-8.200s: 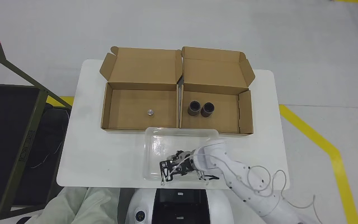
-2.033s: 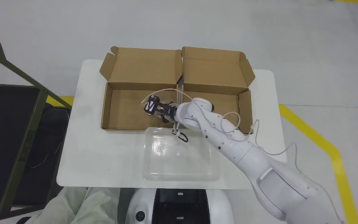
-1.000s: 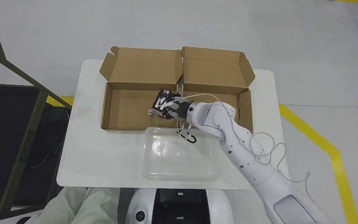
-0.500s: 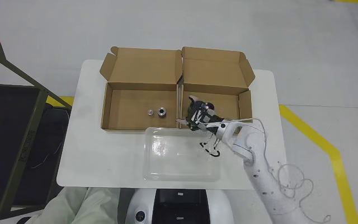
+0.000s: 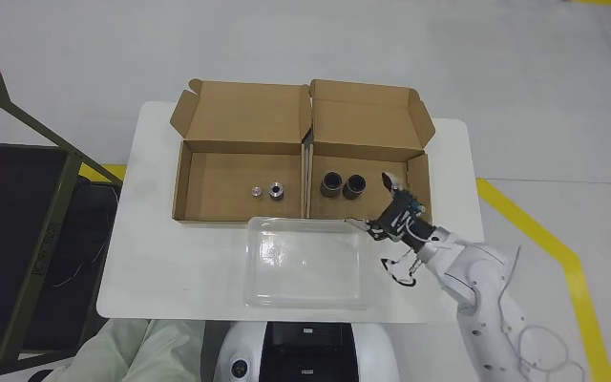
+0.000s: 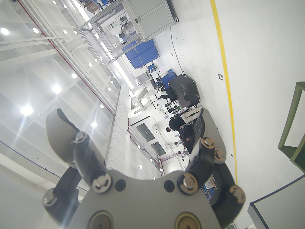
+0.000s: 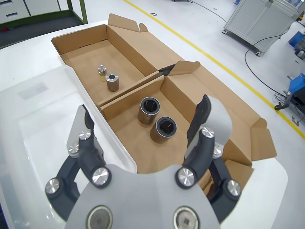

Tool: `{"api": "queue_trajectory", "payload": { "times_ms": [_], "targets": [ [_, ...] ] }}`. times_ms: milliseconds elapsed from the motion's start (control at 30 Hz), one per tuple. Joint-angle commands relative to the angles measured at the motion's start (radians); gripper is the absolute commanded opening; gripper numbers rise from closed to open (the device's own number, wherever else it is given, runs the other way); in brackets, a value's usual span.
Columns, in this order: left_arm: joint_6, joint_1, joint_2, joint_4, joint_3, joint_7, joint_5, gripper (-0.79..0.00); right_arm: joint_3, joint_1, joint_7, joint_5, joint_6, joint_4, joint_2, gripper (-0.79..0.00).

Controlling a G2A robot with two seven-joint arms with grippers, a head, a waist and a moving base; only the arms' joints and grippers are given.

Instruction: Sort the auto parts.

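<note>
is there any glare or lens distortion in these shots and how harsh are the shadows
Left wrist view: a ceiling lamp flares into streaks beside the open left gripper, and the yellow floor line bows, a wide-angle effect. Top view: even light, a pale sheen on the clear tray. Right wrist view: the metal cylinder casts only a faint, short shadow.

Right arm dropped a second silver part in the left box, then withdrew.
</note>
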State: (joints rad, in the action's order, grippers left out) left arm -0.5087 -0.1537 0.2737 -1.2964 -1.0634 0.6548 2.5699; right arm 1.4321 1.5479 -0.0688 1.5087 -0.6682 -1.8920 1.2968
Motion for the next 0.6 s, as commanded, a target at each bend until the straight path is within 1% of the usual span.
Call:
{"api": "queue_trajectory", "payload": {
  "times_ms": [0,200,367,567],
  "targets": [
    [0.000,0.000,0.000,0.000,0.000,0.000,0.000,0.000,0.032,0.035,0.057,0.007,0.007,-0.001,-0.006,0.000],
    [0.000,0.000,0.000,0.000,0.000,0.000,0.000,0.000,0.117,0.130,0.166,0.037,0.025,-0.027,-0.021,0.000],
    [0.000,0.000,0.000,0.000,0.000,0.000,0.000,0.000,0.182,0.198,0.215,0.037,0.041,-0.062,-0.031,0.000],
    [0.000,0.000,0.000,0.000,0.000,0.000,0.000,0.000,0.232,0.258,0.260,0.035,0.067,-0.097,-0.039,0.000]
  ]
}}
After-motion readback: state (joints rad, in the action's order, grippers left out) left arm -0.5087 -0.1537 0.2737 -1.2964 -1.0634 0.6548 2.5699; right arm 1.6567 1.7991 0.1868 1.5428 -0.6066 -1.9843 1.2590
